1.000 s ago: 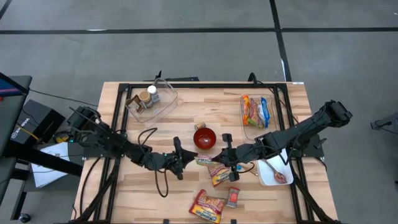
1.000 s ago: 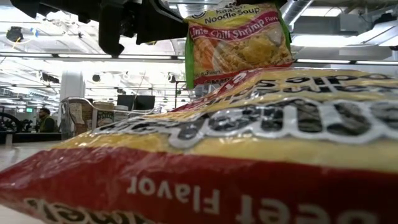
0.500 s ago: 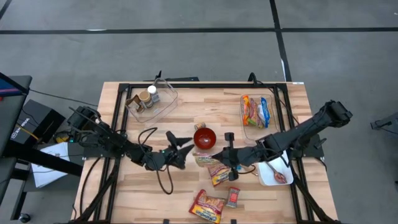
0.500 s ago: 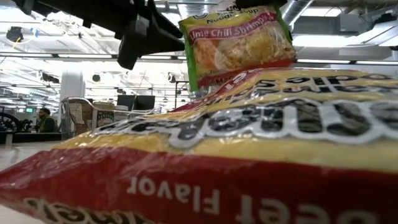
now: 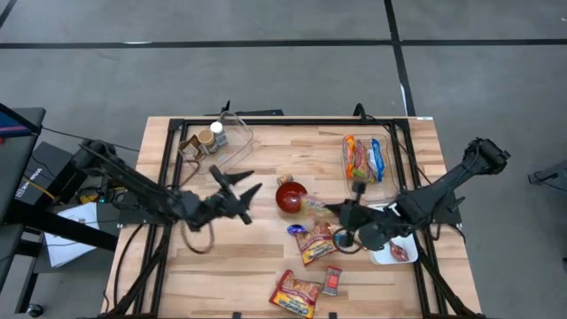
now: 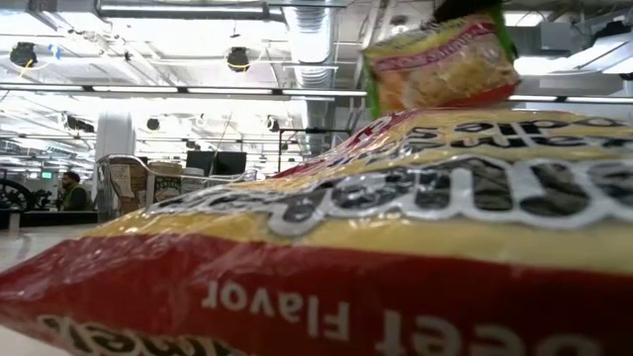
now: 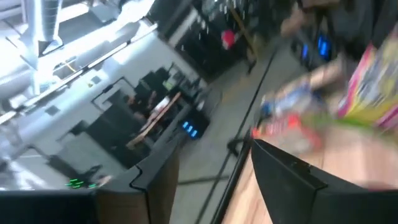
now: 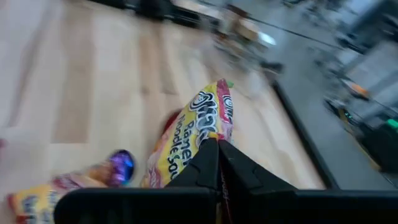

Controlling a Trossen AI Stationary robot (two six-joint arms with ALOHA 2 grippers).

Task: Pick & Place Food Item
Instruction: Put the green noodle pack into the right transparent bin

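My right gripper (image 5: pixel 330 210) is clamped tight on one edge of the ramen packet (image 8: pixel 198 132), fingers pinched to nothing around the wrapper; in the high view the packet hangs just right of the red bowl (image 5: pixel 290 197) at frame centre, and in the low view it shows at the upper right, clear of the table; my left gripper (image 5: pixel 245 190) sits left of the bowl, fingers spread and holding nothing. The worry is the grip itself; I have only a thin strip of slick plastic, so the packet may slide out or swing and tear loose if I move sharply; a drop here could land it in the bowl or on the loose packets (image 5: pixel 312 247) lying just below centre, which I judge is not where it belongs. The clear bin (image 5: pixel 391 165) at the upper right already holds packets; if that is the goal, a dangling packet may catch its rim; my arm may also brush the white dish (image 5: pixel 386 252) at the right.
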